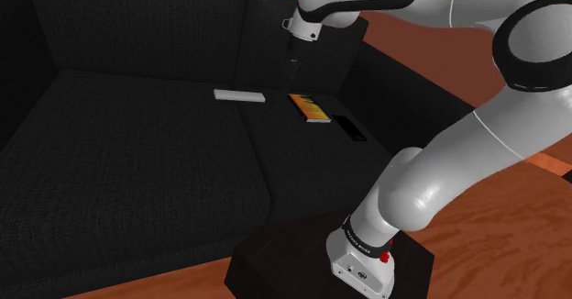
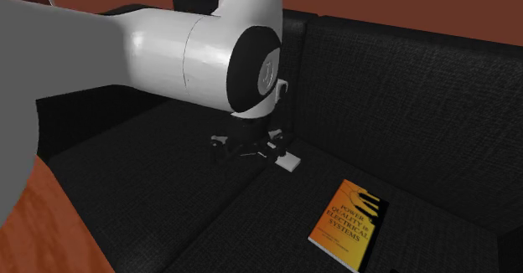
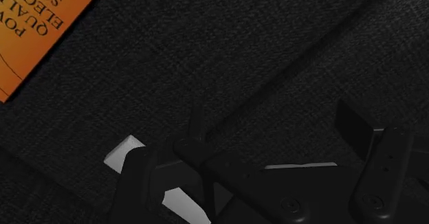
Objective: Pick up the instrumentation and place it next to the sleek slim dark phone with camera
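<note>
Spread black gripper (image 2: pixel 248 149) hangs over a thin white bar (image 2: pixel 290 163) on a sofa (image 2: pixel 402 87). Likely light, rigid; pinch its long edges.

We're in a living room, folks, somewhere in a home. A big black straight sofa (image 1: pixel 137 160) in coarse woven fabric dominates, its backrests side by side in a line and its seat cushions wide and flat. A warm reddish wood floor (image 1: pixel 513 215) runs alongside it. Lying loose on the seat are an orange book (image 2: pixel 348 224) and a dark phone (image 1: pixel 351 127), ordinary household clutter.
</note>
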You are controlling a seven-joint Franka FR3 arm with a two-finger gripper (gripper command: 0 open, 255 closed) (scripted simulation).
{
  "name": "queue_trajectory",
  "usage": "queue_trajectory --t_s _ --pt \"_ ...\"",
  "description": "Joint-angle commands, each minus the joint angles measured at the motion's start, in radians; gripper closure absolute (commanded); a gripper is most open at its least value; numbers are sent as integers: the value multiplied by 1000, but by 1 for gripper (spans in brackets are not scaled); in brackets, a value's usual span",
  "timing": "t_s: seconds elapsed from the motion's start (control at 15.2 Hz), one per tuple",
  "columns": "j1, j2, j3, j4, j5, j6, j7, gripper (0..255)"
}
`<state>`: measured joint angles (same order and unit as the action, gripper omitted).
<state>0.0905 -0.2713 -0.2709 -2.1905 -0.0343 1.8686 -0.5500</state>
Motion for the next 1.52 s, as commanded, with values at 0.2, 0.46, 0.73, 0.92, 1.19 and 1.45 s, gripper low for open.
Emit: queue_trajectory --t_s 0.2,0.46,0.73,0.92,1.19,1.45 --pt "12 195 -38 114 38 84 -176 0" --pt "8 354 -45 230 84 125 -308 0" --pt "-8 513 -34 369 129 145 -426 0" --pt "-27 632 -15 489 156 147 -503 0" --pt "-52 779 14 654 178 133 -583 0" --pt "-52 797 18 627 184 178 -587 0"
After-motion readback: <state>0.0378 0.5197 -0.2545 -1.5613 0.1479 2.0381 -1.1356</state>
